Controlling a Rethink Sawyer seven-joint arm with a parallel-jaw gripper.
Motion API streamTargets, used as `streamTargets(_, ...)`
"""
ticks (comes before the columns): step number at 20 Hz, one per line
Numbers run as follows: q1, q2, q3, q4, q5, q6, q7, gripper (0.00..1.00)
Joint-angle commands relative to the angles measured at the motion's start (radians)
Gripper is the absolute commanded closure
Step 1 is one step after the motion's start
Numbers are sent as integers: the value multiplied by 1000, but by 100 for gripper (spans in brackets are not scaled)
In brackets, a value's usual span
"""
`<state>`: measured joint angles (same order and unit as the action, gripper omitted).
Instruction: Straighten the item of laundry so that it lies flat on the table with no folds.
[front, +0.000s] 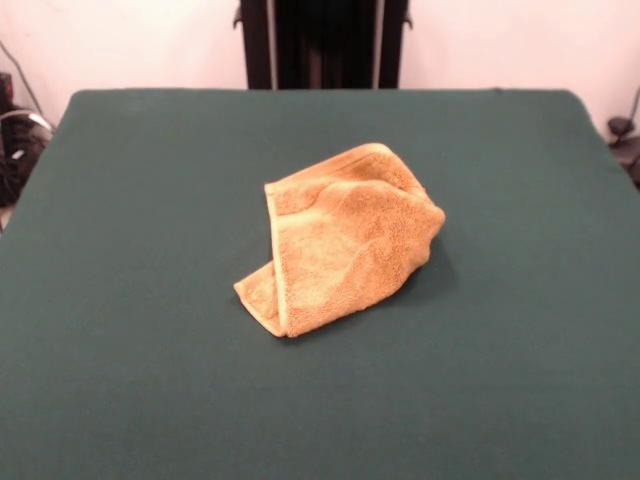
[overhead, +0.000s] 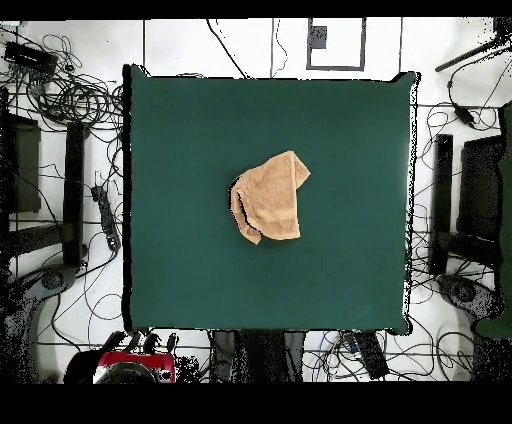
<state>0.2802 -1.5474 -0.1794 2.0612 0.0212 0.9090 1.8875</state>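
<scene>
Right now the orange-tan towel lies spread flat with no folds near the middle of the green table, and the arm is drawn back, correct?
Not quite. The towel is near the middle of the green table, but it is not flat: the front view shows it bunched and folded over itself. No arm is over the table.

The table (overhead: 200, 140) is covered with a dark green cloth and fills the middle of the overhead view. Near its centre lies an orange-tan towel (overhead: 272, 198), crumpled and folded over itself, not flat. One corner of the towel points toward the upper right, and a folded part hangs at the lower left side. Around the table, many black cables (overhead: 60, 95) lie on the pale floor. A red part of the robot (overhead: 125, 366) shows at the bottom edge, left of the middle.
</scene>
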Motion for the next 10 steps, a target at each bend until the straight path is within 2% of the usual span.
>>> streamTargets(1,8,96,-25,358,158,123,91,0)
streamTargets(5,5,123,-1,518,263,-163,-106,0)
streamTargets(7,14,181,8,490,147,-188,15,0)
streamTargets(10,20,248,22,488,82,-291,96,0)
